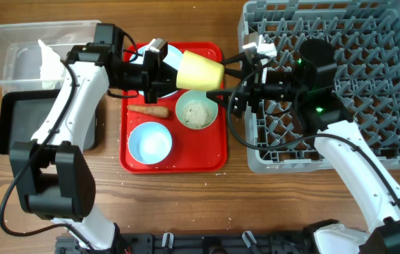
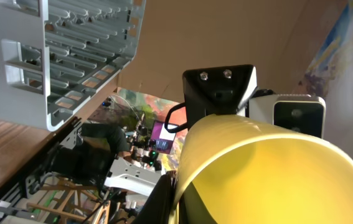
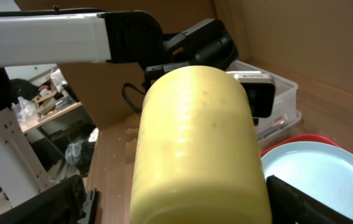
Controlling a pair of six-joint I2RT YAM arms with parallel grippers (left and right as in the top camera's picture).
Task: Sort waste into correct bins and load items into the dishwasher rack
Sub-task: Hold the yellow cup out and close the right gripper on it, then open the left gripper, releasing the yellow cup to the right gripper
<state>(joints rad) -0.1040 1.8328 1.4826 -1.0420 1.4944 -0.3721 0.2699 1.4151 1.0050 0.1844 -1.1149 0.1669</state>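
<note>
The yellow cup (image 1: 200, 69) lies on its side in the air above the red tray (image 1: 214, 159). My left gripper (image 1: 173, 73) is shut on its rim; the left wrist view (image 2: 176, 186) looks into the cup (image 2: 276, 174). My right gripper (image 1: 226, 76) is open, its fingers on either side of the cup's base (image 3: 195, 149). The pale blue plate (image 1: 173, 51) lies under the left gripper and shows in the right wrist view (image 3: 313, 174). A pale blue bowl (image 1: 149, 141), a green bowl (image 1: 197, 111) holding crumbs and the brown carrot-shaped stick (image 1: 149, 111) lie on the tray.
The grey dishwasher rack (image 1: 369, 70) fills the right side and shows in the left wrist view (image 2: 51, 56). The clear tub (image 1: 16, 49) at far left holds a white scrap (image 1: 48, 60). The black tray (image 1: 9, 123) sits in front of it.
</note>
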